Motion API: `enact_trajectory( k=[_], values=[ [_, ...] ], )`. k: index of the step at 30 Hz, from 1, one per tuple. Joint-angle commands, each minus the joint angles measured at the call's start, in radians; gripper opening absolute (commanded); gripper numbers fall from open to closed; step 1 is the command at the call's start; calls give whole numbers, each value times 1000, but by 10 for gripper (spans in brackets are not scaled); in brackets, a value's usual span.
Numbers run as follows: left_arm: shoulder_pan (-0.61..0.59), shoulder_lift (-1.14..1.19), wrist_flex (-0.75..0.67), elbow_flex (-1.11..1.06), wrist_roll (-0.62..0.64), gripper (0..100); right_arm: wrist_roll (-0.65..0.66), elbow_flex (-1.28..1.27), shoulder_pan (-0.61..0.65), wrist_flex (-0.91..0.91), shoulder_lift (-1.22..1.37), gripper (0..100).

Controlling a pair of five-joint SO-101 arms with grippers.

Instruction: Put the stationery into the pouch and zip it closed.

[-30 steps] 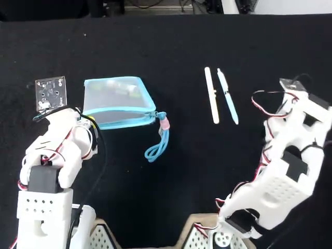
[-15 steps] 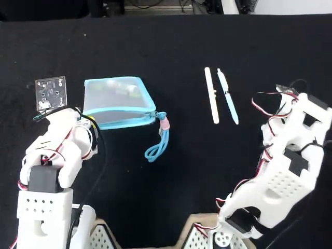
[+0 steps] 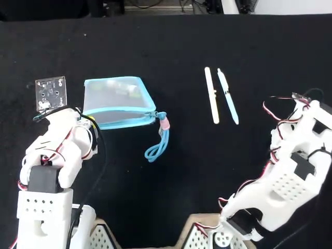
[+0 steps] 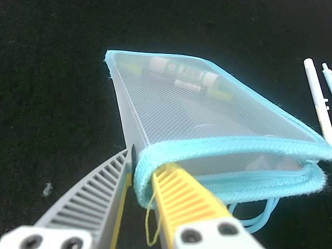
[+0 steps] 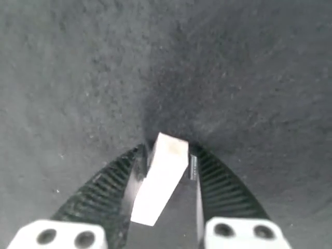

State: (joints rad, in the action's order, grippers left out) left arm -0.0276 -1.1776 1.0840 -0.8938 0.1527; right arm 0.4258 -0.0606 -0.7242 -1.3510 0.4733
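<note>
The left claw point(image 4: 142, 167) is clamped on the pouch point(image 4: 207, 119) corner, probably anchoring it for loading. The right claw point(image 5: 167, 149) is part open around a small white block point(image 5: 160, 181) over the desk point(image 5: 78, 62). White pen point(image 3: 211, 96) and blue pen point(image 3: 228, 97) lie between the arms. The right arm has drawn back since the earlier frames.
</note>
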Motion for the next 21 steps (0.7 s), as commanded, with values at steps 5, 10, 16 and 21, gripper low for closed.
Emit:
enact_trajectory(
  k=[5, 10, 16, 21],
  values=[
    [-7, -14, 2, 12, 3, 30, -55, -25, 46, 43, -73, 14],
    [-5, -14, 2, 12, 3, 30, -46, -96, 74, 38, -275, 11],
    [-7, -14, 2, 12, 3, 30, -55, -286, 227, 40, -627, 11],
    [-7, -14, 2, 12, 3, 30, -153, -384, 440, 46, -912, 11]
  ],
)
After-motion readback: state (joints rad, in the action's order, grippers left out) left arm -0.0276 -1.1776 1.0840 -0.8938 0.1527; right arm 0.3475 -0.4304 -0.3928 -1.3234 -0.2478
